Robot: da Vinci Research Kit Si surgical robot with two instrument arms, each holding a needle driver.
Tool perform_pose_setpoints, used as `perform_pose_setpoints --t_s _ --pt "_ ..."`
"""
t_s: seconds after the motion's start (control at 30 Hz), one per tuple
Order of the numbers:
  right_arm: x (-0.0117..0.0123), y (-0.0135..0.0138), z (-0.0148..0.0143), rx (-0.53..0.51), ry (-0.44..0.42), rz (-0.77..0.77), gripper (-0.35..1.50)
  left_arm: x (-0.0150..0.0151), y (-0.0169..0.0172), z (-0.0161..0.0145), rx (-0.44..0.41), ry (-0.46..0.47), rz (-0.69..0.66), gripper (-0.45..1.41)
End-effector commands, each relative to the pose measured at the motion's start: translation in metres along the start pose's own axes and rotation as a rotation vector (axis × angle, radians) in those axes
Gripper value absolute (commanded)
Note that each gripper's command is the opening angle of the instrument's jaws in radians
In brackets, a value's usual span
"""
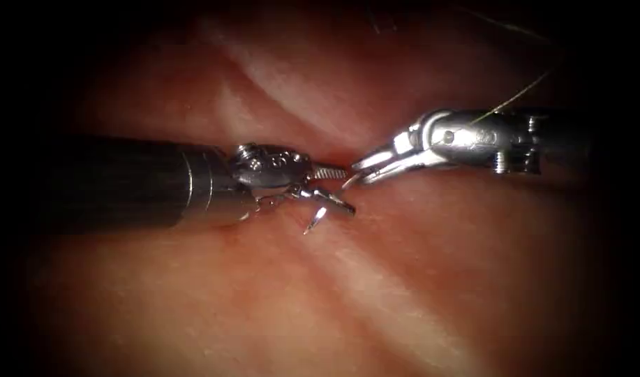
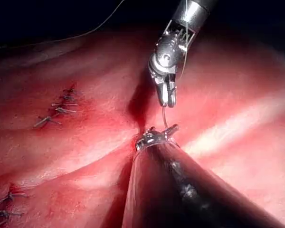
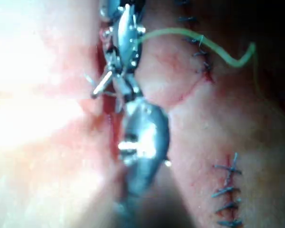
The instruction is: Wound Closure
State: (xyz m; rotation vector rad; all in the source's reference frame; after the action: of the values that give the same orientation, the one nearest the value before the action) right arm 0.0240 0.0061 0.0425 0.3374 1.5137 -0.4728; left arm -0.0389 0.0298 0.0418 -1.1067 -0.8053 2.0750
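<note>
My right tool (image 1: 365,167) comes in from the right, its jaws shut on the curved needle (image 1: 318,216) near one end. The needle arcs down and left from them to a bright end lying on the tissue (image 1: 417,279) just right of the cut (image 1: 333,155). I cannot tell whether it is in the tissue. My left tool (image 1: 333,186) reaches in from the left with its jaws open around the needle's middle, one jaw above it and one across it. In the left wrist view the right tool (image 2: 168,99) holds the thin needle (image 2: 165,118) just above the left tool's jaws (image 2: 157,135).
Pale thread (image 1: 518,94) runs from the right tool up and to the right; the thread (image 3: 206,43) shows again in the right wrist view. Rows of finished stitches (image 2: 61,108) (image 3: 228,190) close other cuts on the tissue. Red fluid wets the cut (image 2: 138,102).
</note>
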Motion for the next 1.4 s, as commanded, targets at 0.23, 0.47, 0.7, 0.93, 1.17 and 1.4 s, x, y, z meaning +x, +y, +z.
perform_pose_setpoints --t_s 0.23,0.47,0.7,0.93,1.17,1.4 --pt "-0.0003 0.0006 0.0004 0.000 0.002 -0.004 -0.35 -0.0001 -0.0003 0.0004 -0.077 -0.011 0.011 -0.23" --pt "-0.0003 0.0005 0.0003 -0.001 -0.004 0.007 -0.35 0.0002 -0.0004 0.0002 -0.112 -0.001 0.002 -0.28" --pt "-0.0004 0.0003 0.0000 -0.054 -0.049 0.081 0.24 0.0008 -0.0006 -0.0002 -0.089 0.069 -0.047 -0.23" --pt "-0.0002 -0.0002 -0.0016 -0.167 -0.017 0.230 0.78 0.0013 -0.0007 -0.0009 -0.072 0.187 -0.099 -0.03" --pt "-0.0004 0.0013 -0.0025 -0.354 0.007 0.354 1.09 0.0014 0.0001 -0.0012 -0.061 0.271 -0.130 -0.01" --pt "-0.0013 0.0022 -0.0027 -0.615 0.039 0.466 1.26 0.0020 0.0005 -0.0015 -0.069 0.386 -0.156 0.02"
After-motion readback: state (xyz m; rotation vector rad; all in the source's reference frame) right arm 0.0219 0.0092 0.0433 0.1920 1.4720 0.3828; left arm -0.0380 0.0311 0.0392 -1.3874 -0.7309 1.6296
